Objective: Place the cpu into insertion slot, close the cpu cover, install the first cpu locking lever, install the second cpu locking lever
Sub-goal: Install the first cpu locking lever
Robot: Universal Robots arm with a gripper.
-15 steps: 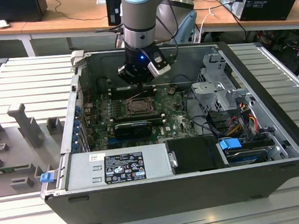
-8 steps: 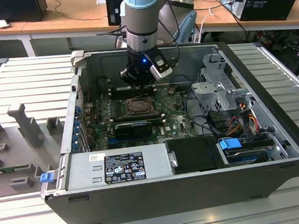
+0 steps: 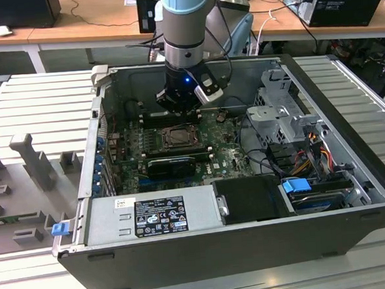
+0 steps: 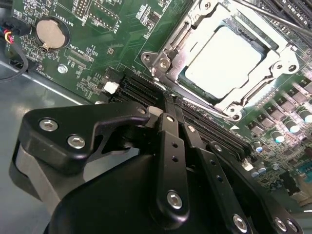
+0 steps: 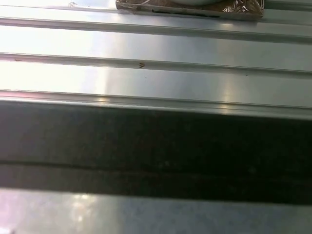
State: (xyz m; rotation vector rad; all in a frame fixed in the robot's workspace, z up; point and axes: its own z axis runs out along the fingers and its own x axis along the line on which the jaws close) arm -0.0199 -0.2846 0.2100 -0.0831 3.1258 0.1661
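In the second wrist view, the gripper (image 4: 163,114) has its black fingers (image 4: 170,146) clenched together, grasping nothing. Beyond them, at about one o'clock, the cpu (image 4: 225,59) sits in the slot (image 4: 183,80) with the cover (image 4: 253,87) down around it on the motherboard (image 4: 117,34).

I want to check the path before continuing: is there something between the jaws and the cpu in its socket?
Yes. In the second wrist view the cpu sits in the insertion slot, the cpu cover framing it, black memory slots and a metal locking lever between it and the gripper.
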